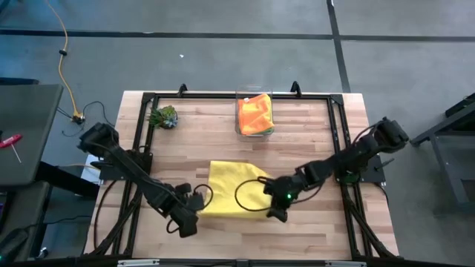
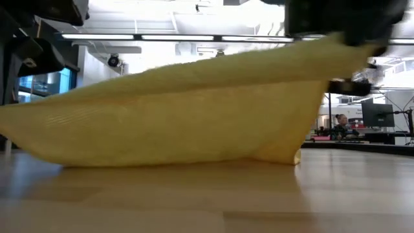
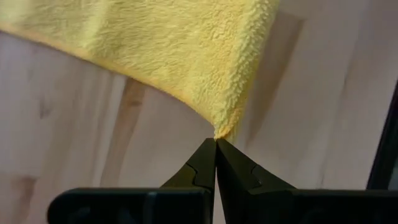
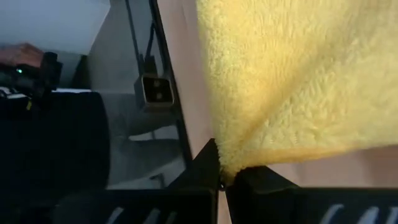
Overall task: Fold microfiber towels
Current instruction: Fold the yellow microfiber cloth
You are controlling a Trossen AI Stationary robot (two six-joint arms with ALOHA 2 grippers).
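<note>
A yellow microfiber towel lies on the wooden table near its front edge. Its far part rests on the wood, and the low view shows its lower edge on the table. My left gripper is shut on its near left corner. My right gripper is shut on its near right corner. That right corner stands higher than the towel's left end. An orange towel lies in a clear box at the table's far edge. My left gripper pinches the very tip of the yellow towel's near left corner between its two fingers, pointing steeply down. The corner is raised off the wood and the cloth runs away from it toward the table. My right gripper pinches the yellow towel's near right corner between its two fingers, slanting down from the table's right side. The cloth fans out from the fingers in creases. This corner is lifted clear, with the towel sloping down from it to the table.
The clear plastic box stands at the far middle. A small green leafy clump sits at the far left. A black frame runs around the table's edges. Bare wood lies between the yellow towel and the box.
</note>
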